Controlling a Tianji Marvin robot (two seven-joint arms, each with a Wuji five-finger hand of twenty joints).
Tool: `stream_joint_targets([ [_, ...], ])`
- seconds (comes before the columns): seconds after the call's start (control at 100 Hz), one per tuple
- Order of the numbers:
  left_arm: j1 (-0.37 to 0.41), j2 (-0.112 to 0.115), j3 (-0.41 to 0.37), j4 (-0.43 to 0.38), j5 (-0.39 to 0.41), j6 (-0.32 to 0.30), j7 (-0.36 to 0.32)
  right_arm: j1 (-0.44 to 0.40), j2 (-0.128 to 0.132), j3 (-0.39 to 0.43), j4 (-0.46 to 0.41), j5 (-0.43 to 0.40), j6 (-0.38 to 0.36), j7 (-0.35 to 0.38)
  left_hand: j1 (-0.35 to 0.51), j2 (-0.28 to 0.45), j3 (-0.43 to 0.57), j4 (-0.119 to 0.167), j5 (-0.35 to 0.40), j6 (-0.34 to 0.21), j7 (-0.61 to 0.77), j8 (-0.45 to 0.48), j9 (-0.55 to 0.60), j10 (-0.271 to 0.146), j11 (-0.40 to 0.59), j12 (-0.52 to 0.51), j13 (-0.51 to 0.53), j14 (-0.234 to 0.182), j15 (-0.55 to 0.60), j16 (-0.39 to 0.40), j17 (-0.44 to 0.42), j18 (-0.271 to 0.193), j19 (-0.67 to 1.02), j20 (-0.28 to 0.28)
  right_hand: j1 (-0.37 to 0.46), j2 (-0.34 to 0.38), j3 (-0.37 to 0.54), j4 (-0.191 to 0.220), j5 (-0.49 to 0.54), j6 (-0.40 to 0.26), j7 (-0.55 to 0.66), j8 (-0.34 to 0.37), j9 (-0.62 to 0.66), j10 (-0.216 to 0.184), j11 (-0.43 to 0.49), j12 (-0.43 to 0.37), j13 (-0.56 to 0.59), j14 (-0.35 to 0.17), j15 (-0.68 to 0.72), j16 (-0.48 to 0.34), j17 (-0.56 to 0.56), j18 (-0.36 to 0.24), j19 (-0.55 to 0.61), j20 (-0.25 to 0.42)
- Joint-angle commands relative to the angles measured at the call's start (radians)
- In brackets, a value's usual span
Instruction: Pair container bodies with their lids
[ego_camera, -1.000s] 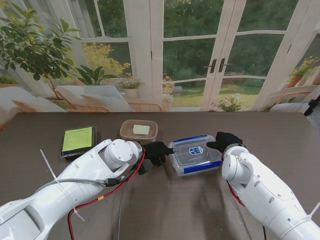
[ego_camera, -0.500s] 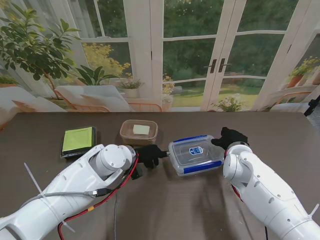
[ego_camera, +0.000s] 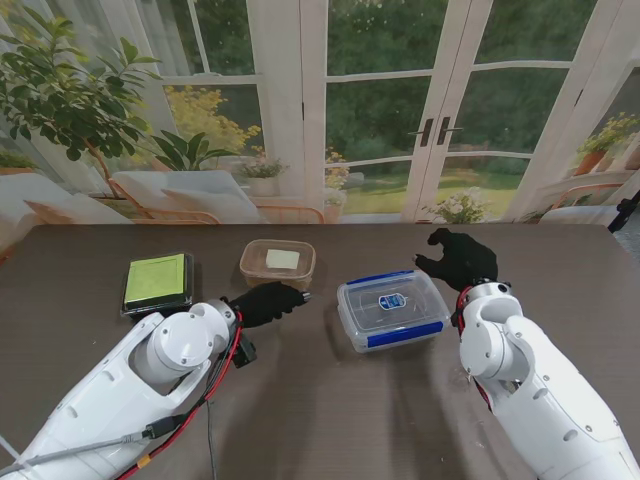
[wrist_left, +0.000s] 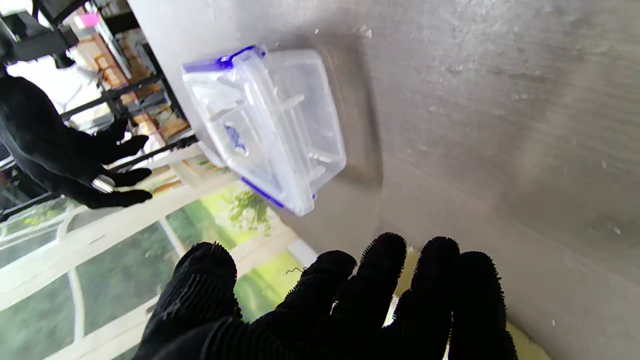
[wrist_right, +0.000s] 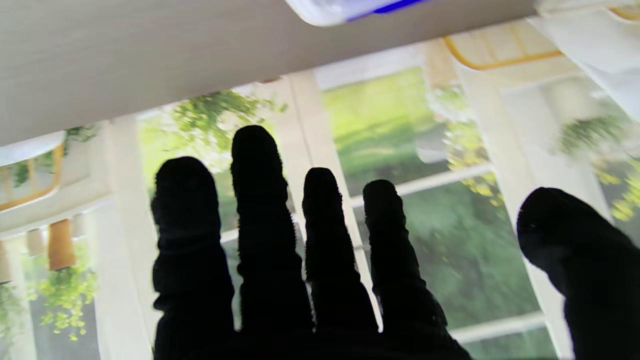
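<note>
Containers are the subject: a clear container with blue clips (ego_camera: 391, 308) sits lidded near the middle of a dark brown table (ego_camera: 330, 420), and it serves as the landmark for everything else. Just beside it, toward the robot's left and a little farther from me, stands a lidded tan container with a pale label on top. Farther to the left of that lies a closed dark container with a green label on top (ego_camera: 157, 282). The left hand (ego_camera: 268, 301), in a black glove, hovers left of the clear container and near the tan container, fingers spread and holding nothing; its wrist camera shows the fingers (wrist_left: 380, 280) apart, with the clear container (wrist_left: 272, 125) ahead of them. The right hand (ego_camera: 457, 258) floats just to the right of the clear container and slightly beyond it, also spread and empty; its wrist view shows separated fingers (wrist_right: 260, 210) against the windows. Judging from this, the clear container looks paired and closed, and both hands stand clear of it. No lid appears to remain to be matched: all three containers are closed, and the hands are only drawing back.
</note>
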Motion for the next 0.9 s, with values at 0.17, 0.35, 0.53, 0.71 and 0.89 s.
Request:
stream_joint_targets([
  [0.17,0.121,0.011,-0.086,-0.110,0.043,-0.092,0.063,-0.145,-0.001,0.088,-0.163,0.052,-0.167,-0.005,-0.008,-0.057,0.002,-0.007,-0.007,-0.041,-0.005,0.004,-0.073,-0.055,-0.023,-0.080,-0.062,-0.059,-0.136,-0.114,-0.019,-0.069,-0.301,-0.069,0.006,-0.033,0.091,-0.021,0.043,-0.030,0.000,0.017,-0.016,-0.039,0.013,-0.011,-0.070,-0.011,-0.100,-0.050,-0.255,-0.005,-0.093,-0.056],
  [0.35,0.214,0.010,-0.125,-0.165,0.088,-0.184,0.123,-0.239,-0.004,0.138,-0.229,0.139,-0.306,0.006,-0.002,-0.099,0.005,-0.004,-0.053,-0.065,-0.019,-0.007,-0.141,-0.097,-0.041,-0.127,-0.135,-0.110,-0.177,-0.180,0.003,-0.097,-0.557,-0.075,0.011,-0.038,0.098,-0.024,0.055,-0.039,-0.011,0.016,-0.034,-0.053,-0.002,-0.012,-0.118,-0.019,-0.176,-0.078,-0.301,-0.009,-0.164,-0.085],
  [0.53,0.286,0.000,-0.136,-0.175,0.138,-0.296,0.223,-0.316,-0.006,0.158,-0.254,0.205,-0.419,0.014,0.020,-0.151,0.008,0.000,-0.083,-0.086,-0.026,-0.009,-0.183,-0.133,-0.051,-0.135,-0.173,-0.148,-0.190,-0.195,-0.038,-0.123,-0.588,-0.067,0.016,-0.040,0.097,-0.025,0.048,-0.048,-0.015,0.017,-0.059,-0.068,-0.013,-0.013,-0.163,-0.031,-0.223,-0.095,-0.339,-0.019,-0.210,-0.099],
  [0.71,0.340,-0.003,-0.140,-0.184,0.186,-0.352,0.277,-0.363,-0.011,0.151,-0.246,0.239,-0.482,-0.005,0.023,-0.181,0.010,0.002,-0.121,-0.098,-0.033,-0.009,-0.218,-0.161,-0.055,-0.139,-0.199,-0.175,-0.193,-0.203,-0.061,-0.146,-0.609,-0.066,0.024,-0.048,0.104,-0.026,0.068,-0.056,-0.010,0.019,-0.062,-0.080,-0.016,-0.013,-0.182,-0.035,-0.245,-0.102,-0.363,-0.025,-0.240,-0.104],
  [0.89,0.380,-0.025,-0.141,-0.153,0.213,-0.412,0.403,-0.367,-0.011,0.137,-0.206,0.235,-0.532,-0.018,0.044,-0.215,0.018,0.005,-0.102,-0.094,-0.013,0.004,-0.200,-0.159,-0.044,-0.133,-0.188,-0.170,-0.185,-0.203,-0.063,-0.142,-0.619,-0.067,0.028,-0.060,0.112,-0.029,0.099,-0.068,0.000,0.024,-0.061,-0.093,-0.019,-0.013,-0.193,-0.050,-0.261,-0.107,-0.384,-0.036,-0.267,-0.105],
])
